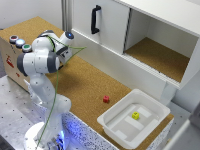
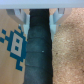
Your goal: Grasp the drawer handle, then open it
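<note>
Exterior view: my arm (image 1: 42, 60) is folded over the exterior view's left end of the cork-topped desk (image 1: 85, 80), beside a box with three coloured buttons (image 1: 19, 43). My gripper is hidden behind my own wrist and links here, so I cannot tell its opening from this view. The black handle (image 1: 95, 19) stands upright on the white cabinet door (image 1: 100, 22), well apart from my wrist, across the desk toward the back. To the door's right, an open compartment (image 1: 155, 55) with a cork floor. Near the front edge sits a white tray (image 1: 134, 120) holding a small yellow block (image 1: 135, 115); a red block (image 1: 106, 99) lies on the cork just beside the tray.

Wrist view: blurred. Two pale fingers (image 2: 19, 16) of my gripper (image 2: 39, 15) are nearly closed on a dark thing between them. Below runs a dark strip (image 2: 39, 52), with a blue pixel figure (image 2: 16, 42) on one side and cork on the other. The dark thing is a handle.
</note>
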Motion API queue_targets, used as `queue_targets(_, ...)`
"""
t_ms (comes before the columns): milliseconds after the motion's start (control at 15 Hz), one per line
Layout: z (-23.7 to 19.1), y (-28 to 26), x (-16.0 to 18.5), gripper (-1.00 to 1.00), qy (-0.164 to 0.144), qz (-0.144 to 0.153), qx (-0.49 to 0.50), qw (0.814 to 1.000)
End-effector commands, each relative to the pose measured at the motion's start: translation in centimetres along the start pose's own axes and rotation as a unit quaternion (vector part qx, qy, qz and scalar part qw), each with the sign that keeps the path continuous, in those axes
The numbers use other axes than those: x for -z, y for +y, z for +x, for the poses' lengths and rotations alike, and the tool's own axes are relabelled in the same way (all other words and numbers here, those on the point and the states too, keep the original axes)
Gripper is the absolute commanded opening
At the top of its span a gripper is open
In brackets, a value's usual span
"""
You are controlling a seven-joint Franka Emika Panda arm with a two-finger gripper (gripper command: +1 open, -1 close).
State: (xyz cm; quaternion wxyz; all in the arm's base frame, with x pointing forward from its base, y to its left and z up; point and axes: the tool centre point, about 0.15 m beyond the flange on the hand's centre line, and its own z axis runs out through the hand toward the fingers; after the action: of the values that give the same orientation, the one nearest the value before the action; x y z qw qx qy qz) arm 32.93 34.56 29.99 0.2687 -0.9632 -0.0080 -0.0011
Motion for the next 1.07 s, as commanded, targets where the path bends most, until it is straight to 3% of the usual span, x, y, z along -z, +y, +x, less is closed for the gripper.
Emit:
queue_targets(0,-0.6,7.0,-0.6,-1.00,-0.001,0.024,-0.011,1.000)
queue_targets(1000,1.4,17.1,4.3,-1.00,0.005,-0.017,-0.048,0.999)
